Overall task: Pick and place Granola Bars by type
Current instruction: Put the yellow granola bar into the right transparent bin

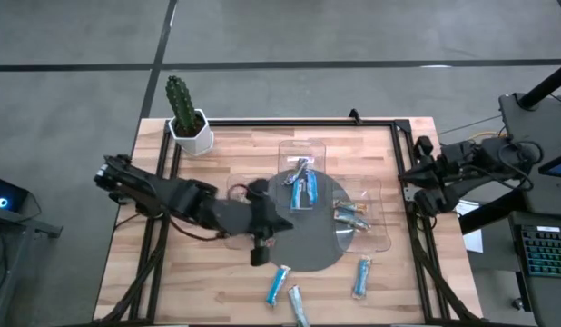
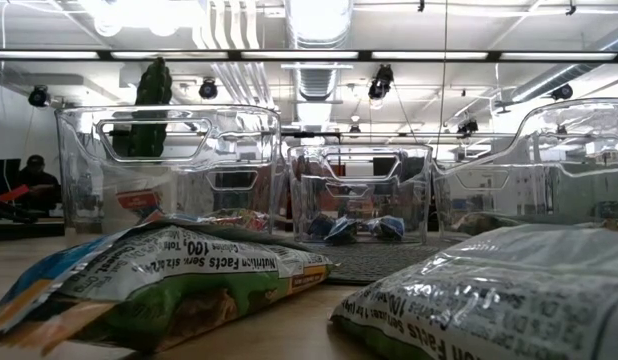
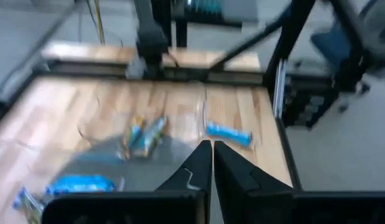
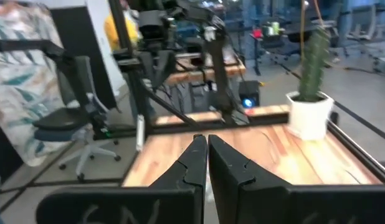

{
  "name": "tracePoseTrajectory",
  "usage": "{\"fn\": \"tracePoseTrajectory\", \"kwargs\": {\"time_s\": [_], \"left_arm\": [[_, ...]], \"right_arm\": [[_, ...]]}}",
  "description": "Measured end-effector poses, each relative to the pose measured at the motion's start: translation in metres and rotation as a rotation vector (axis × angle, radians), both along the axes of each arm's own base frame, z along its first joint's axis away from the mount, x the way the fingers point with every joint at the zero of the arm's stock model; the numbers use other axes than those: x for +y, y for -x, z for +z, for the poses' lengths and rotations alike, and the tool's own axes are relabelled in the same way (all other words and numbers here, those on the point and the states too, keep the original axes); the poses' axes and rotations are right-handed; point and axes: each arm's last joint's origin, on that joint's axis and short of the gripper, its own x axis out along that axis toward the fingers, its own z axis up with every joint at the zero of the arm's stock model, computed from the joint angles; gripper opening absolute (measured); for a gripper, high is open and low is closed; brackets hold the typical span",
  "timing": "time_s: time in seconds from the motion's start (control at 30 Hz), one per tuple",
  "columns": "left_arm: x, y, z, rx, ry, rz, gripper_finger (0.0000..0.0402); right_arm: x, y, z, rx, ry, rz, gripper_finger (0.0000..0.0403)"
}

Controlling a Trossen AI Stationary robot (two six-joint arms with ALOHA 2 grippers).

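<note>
Several granola bars show. Blue ones (image 1: 303, 188) lie in the far clear tray, and green-yellow ones (image 1: 351, 216) (image 3: 142, 134) lie in the right clear tray. Three blue bars lie flat on the wood near the front edge (image 1: 278, 283) (image 1: 299, 304) (image 1: 362, 277). Two bars lie close before the low camera (image 2: 159, 285) (image 2: 509, 300). My left gripper (image 1: 273, 227) (image 3: 212, 163) hangs over the dark round mat, shut and holding nothing, pointing toward the table's right side. My right gripper (image 1: 409, 186) (image 4: 207, 152) moves, shut, at the table's right edge.
A potted cactus (image 1: 185, 113) stands at the far left corner. A dark round mat (image 1: 317, 245) lies mid-table under the clear trays (image 2: 169, 170) (image 2: 359, 190). A black frame (image 1: 290, 122) runs along the table's edges. Bare wood (image 1: 172, 272) lies at the near left.
</note>
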Motion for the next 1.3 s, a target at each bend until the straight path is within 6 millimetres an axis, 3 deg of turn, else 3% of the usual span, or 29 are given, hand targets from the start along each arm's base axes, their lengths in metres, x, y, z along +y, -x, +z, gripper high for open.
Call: {"fn": "tracePoseTrajectory", "kwargs": {"time_s": [0.13,0.3,0.4,0.57,0.77,1.03,1.3], "left_arm": [[0.012,0.028,0.009,-0.131,0.010,0.004,0.0000],[0.033,0.072,-0.004,-0.223,0.045,0.016,0.0000],[0.051,0.106,0.000,-0.298,0.086,0.042,0.0000],[0.076,0.162,0.003,-0.315,0.081,0.118,0.0000],[0.097,0.209,0.012,-0.337,0.068,0.154,0.0000],[0.108,0.234,0.018,-0.334,0.058,0.176,0.0000],[0.108,0.234,0.013,-0.295,0.037,0.165,0.0000]], "right_arm": [[0.008,-0.019,0.008,-0.038,-0.004,0.019,0.0008],[0.014,-0.035,0.011,-0.048,0.016,0.021,0.0008],[0.017,-0.043,0.012,-0.053,0.006,0.023,0.0008],[0.021,-0.056,0.017,-0.090,-0.009,0.021,0.0008],[0.027,-0.072,0.027,-0.079,-0.003,0.019,0.0008],[0.035,-0.091,0.070,-0.099,-0.010,0.019,0.0008],[0.043,-0.113,0.112,-0.071,0.004,0.021,0.0008]]}}
